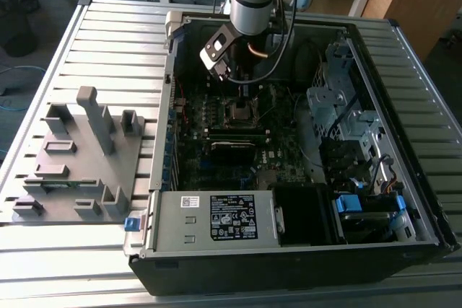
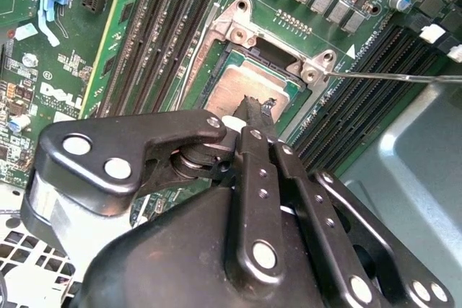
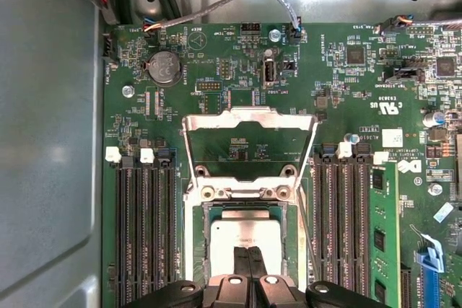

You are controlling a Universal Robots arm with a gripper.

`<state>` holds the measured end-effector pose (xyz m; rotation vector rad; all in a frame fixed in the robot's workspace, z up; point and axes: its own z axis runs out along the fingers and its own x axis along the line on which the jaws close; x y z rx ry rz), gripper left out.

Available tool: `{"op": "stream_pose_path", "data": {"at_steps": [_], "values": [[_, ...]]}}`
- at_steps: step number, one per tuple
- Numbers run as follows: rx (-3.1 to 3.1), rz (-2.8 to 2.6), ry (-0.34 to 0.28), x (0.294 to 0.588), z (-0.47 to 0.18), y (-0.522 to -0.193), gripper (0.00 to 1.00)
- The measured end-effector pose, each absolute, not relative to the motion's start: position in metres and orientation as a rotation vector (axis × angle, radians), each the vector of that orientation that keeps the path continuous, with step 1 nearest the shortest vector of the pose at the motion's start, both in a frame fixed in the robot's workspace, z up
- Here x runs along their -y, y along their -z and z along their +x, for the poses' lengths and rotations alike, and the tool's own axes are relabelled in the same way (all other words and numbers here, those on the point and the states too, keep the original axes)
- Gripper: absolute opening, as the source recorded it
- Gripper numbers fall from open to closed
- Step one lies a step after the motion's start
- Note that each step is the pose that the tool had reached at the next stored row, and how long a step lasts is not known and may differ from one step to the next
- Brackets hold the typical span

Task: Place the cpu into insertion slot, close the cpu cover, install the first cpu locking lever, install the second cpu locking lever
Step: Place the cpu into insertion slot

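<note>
The cpu (image 3: 245,232), a flat square chip with a dull grey top, lies inside the insertion slot (image 3: 195,247), whose silver rim frames it on the green board. In the second wrist view the cpu (image 2: 242,83) sits just beyond the fingertips. The cpu cover (image 3: 249,115) stands open, tilted back from its hinge, and bare board shows through its cut-out. A thin locking lever (image 2: 397,76) sticks out sideways from the socket. My gripper (image 3: 250,252) hangs directly over the chip with its two black fingers (image 2: 253,117) pressed together. In the exterior view the gripper (image 1: 243,93) is above the socket (image 1: 240,111).
Long black memory slots (image 3: 141,236) flank the socket, with a green stick (image 3: 379,239) beside the far set. The open computer case (image 1: 404,70) walls in the board; a power supply (image 1: 216,216) and drive cage (image 1: 346,117) crowd it. A grey fixture (image 1: 79,156) lies outside.
</note>
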<state>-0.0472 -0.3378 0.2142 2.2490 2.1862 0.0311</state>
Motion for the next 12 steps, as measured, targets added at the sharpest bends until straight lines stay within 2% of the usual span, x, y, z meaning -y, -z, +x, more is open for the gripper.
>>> {"op": "stream_pose_path", "data": {"at_steps": [12], "values": [[-2.186, 2.249, -0.031, 0.3377, -0.0472, -0.2179, 0.1]]}}
